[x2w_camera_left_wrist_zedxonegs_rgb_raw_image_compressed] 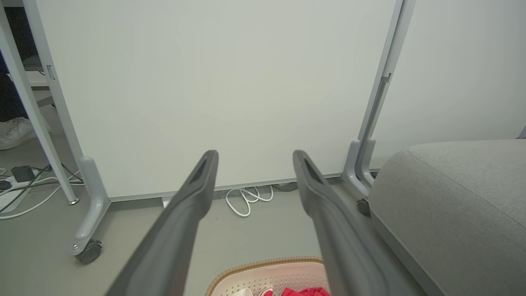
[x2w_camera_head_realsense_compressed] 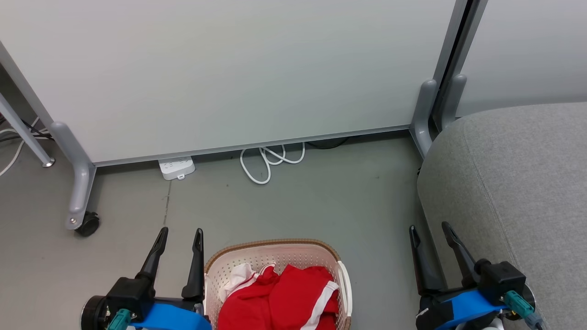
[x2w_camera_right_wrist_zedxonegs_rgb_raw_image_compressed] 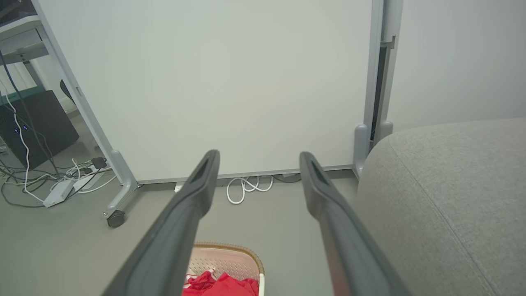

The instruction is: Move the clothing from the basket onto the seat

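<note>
Red clothing (x2w_camera_head_realsense_compressed: 279, 298) with white stripe trim lies heaped in the cream basket (x2w_camera_head_realsense_compressed: 275, 247) at the bottom middle of the head view. The basket's brown rim (x2w_camera_left_wrist_zedxonegs_rgb_raw_image_compressed: 267, 263) and a bit of the red clothing (x2w_camera_left_wrist_zedxonegs_rgb_raw_image_compressed: 304, 292) also appear in the left wrist view, and basket (x2w_camera_right_wrist_zedxonegs_rgb_raw_image_compressed: 228, 255) and clothing (x2w_camera_right_wrist_zedxonegs_rgb_raw_image_compressed: 222, 285) in the right wrist view. The grey seat (x2w_camera_head_realsense_compressed: 518, 192) fills the right side. My left gripper (x2w_camera_head_realsense_compressed: 179, 234) stands open just left of the basket, holding nothing. My right gripper (x2w_camera_head_realsense_compressed: 430, 229) stands open beside the seat's edge, also holding nothing.
A white partition panel (x2w_camera_head_realsense_compressed: 229, 73) on grey wheeled legs (x2w_camera_head_realsense_compressed: 80, 183) stands behind. A power strip (x2w_camera_head_realsense_compressed: 176, 167) and a coiled white cable (x2w_camera_head_realsense_compressed: 270, 160) lie on the grey floor under it. More cables (x2w_camera_right_wrist_zedxonegs_rgb_raw_image_compressed: 61, 181) and a dark box (x2w_camera_right_wrist_zedxonegs_rgb_raw_image_compressed: 37, 127) sit far left.
</note>
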`<state>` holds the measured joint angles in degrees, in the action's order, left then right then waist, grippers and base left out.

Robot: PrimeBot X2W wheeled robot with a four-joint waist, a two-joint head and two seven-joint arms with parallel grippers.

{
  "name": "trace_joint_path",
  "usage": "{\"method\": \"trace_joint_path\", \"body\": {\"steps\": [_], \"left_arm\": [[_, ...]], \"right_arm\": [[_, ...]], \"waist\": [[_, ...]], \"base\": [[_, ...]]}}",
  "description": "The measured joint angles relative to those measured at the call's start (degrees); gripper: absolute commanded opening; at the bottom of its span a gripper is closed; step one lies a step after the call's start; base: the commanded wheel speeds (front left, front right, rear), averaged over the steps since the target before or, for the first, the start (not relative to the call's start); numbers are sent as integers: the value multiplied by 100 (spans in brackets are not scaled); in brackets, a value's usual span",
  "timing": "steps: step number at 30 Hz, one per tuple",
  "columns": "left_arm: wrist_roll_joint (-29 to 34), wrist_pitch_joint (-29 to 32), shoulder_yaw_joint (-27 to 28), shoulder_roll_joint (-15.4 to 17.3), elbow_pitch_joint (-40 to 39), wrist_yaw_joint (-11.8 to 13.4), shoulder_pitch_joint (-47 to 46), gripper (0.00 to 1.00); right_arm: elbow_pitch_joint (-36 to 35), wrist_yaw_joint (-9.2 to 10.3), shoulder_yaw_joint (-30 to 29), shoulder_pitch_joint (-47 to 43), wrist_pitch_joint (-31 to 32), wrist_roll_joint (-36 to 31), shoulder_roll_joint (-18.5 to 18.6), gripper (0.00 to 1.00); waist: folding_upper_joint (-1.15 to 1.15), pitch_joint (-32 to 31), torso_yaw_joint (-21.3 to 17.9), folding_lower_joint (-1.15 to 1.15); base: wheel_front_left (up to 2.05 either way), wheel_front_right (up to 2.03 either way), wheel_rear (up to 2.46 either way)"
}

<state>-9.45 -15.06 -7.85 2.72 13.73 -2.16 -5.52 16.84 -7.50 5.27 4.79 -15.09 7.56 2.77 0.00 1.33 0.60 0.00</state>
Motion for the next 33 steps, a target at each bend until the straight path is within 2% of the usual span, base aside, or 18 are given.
{"method": "trace_joint_path", "body": {"steps": [6, 15, 27, 33], "left_arm": [[48, 0, -45, 2, 96, -53, -61, 100], [391, -1, -236, 5, 644, -353, -664, 100], [803, 0, -964, 169, 2313, -506, -2201, 100], [910, -1, -1583, 229, 3109, -517, -2828, 100]], "right_arm": [[23, 0, -5, 2, 0, 0, 0, 100], [8, 0, 26, 105, 0, 2, 1, 100], [-116, 0, -51, 561, -2, 4, 2, 100], [-192, 0, -78, 849, -2, -5, 5, 100]], "waist": [[0, 7, 19, 0], [0, 183, 22, 0], [0, 1026, -135, 1], [0, 1585, -244, 1]], "base": [[0, 0, 0], [0, 0, 0], [0, 0, 0], [0, 0, 0]]}}
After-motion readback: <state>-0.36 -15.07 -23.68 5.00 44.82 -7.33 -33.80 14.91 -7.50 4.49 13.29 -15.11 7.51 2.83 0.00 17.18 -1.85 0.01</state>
